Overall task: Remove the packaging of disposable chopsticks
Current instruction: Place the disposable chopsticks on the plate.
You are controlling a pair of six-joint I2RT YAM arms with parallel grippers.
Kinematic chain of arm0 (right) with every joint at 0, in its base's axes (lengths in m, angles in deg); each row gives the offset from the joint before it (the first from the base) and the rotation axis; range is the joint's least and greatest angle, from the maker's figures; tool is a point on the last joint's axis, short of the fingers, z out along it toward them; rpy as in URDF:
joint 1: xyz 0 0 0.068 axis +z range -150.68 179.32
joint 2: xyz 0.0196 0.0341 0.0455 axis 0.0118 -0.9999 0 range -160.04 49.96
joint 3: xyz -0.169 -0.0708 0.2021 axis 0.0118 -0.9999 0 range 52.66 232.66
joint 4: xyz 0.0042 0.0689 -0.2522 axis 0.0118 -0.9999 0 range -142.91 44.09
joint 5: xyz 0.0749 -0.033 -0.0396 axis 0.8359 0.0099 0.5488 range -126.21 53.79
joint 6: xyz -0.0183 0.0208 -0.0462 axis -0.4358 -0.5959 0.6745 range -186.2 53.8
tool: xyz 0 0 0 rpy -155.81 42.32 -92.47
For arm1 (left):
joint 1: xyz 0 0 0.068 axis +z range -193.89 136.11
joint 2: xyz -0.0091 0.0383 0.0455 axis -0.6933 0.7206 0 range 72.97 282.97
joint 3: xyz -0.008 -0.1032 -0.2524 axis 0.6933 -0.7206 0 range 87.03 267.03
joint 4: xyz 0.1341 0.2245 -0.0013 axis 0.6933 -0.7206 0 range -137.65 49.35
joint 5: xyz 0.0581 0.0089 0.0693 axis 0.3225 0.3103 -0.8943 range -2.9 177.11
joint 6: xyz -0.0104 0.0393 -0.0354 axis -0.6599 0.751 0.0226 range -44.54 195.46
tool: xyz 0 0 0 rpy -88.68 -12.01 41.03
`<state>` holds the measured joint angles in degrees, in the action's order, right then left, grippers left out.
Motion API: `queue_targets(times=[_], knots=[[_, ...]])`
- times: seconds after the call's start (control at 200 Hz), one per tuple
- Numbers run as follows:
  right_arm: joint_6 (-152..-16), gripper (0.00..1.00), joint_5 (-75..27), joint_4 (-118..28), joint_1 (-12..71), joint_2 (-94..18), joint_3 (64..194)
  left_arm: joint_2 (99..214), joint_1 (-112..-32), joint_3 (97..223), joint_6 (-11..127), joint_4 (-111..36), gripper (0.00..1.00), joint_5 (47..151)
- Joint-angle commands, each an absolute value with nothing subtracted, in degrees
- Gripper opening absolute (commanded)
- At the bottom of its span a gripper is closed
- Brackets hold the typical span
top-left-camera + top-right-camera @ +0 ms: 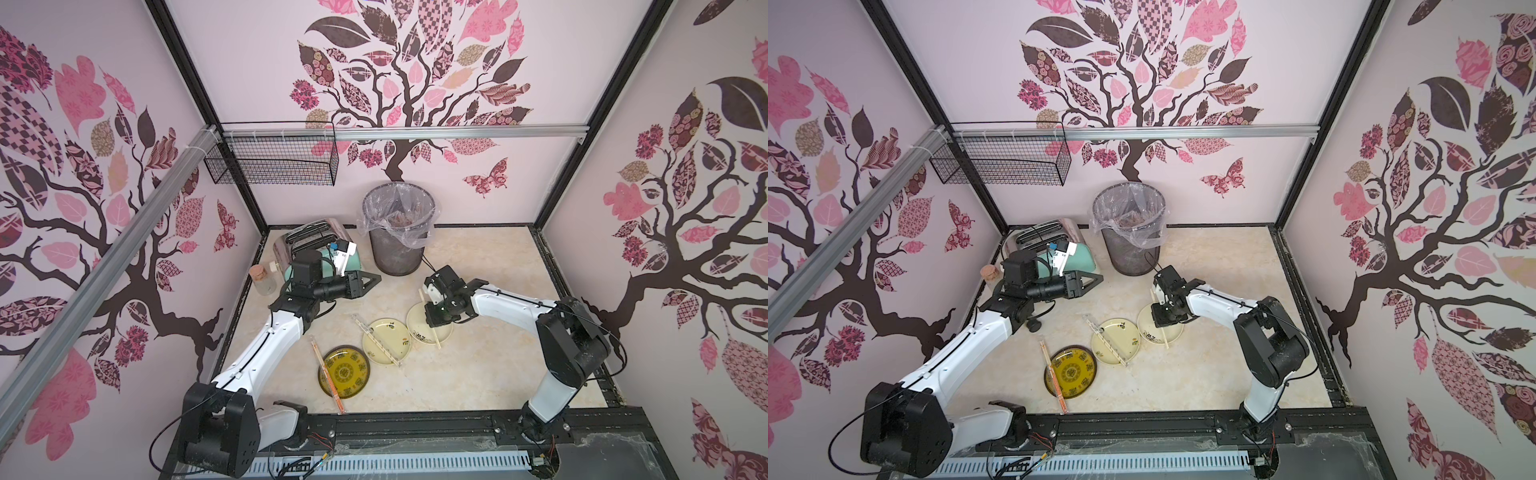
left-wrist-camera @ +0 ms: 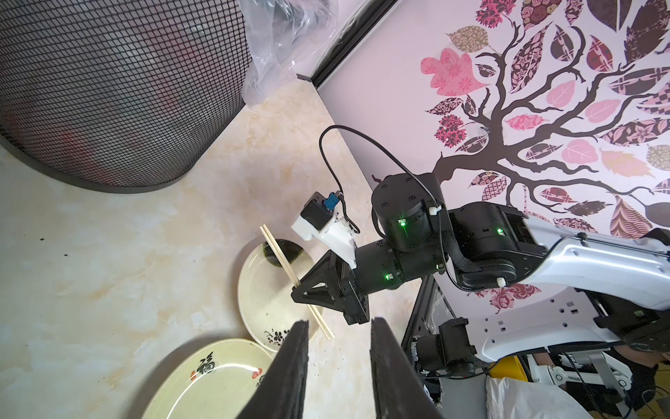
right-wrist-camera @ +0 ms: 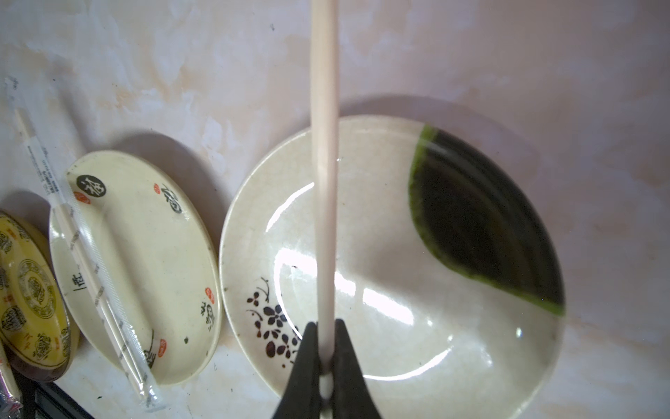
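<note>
The right pincer (image 3: 325, 332) is clenched on a bare pair of pale wooden chopsticks (image 3: 324, 181), holding them over a cream bowl with a dark green patch (image 3: 435, 344). The left pincer (image 2: 340, 323) stands released and empty above the marbled beige surface (image 1: 478, 365), near the black mesh bin (image 1: 399, 253). A clear plastic sleeve with chopsticks inside (image 1: 376, 338) lies across a cream oval plate (image 1: 397, 338). An orange-red sleeve (image 1: 328, 376), also filled, lies across a yellow-and-brown round plate (image 1: 353, 374).

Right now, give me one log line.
right gripper: shut on bare chopsticks over white plate | left gripper: open, empty | wrapped: clear pair on cream plate, orange pair on yellow plate
</note>
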<state>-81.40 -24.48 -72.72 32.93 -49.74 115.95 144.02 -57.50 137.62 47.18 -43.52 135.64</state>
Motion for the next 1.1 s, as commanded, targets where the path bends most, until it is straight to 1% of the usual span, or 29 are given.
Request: queue_targets(times=[0.0, 0.38, 0.825, 0.91, 1.025, 1.095], knots=[[-81.28, 0.0, -24.83, -76.55, 32.98, -50.79, 118.47, 144.32, -57.66, 139.32, 47.86, -43.63, 0.32, 136.06], [-80.51, 0.0, -25.31, -79.32, 33.0, -55.08, 121.13, 144.42, -57.67, 139.31, 47.77, -43.72, 0.32, 136.15], [-80.87, 0.01, -26.36, -79.64, 33.0, -57.25, 122.35, 144.27, -57.61, 139.34, 47.78, -43.72, 0.32, 136.09], [-80.88, 0.05, -26.45, -79.88, 33.06, -57.61, 122.47, 144.24, -57.65, 139.33, 47.77, -43.72, 0.32, 136.15], [-80.88, 0.14, -26.62, -79.95, 33.06, -57.62, 122.71, 144.1, -57.66, 139.33, 47.77, -43.72, 0.32, 136.13], [-80.74, 0.16, -26.69, -80.09, 33.09, -57.7, 122.77, 144.07, -57.61, 139.33, 47.77, -43.72, 0.32, 136.09]])
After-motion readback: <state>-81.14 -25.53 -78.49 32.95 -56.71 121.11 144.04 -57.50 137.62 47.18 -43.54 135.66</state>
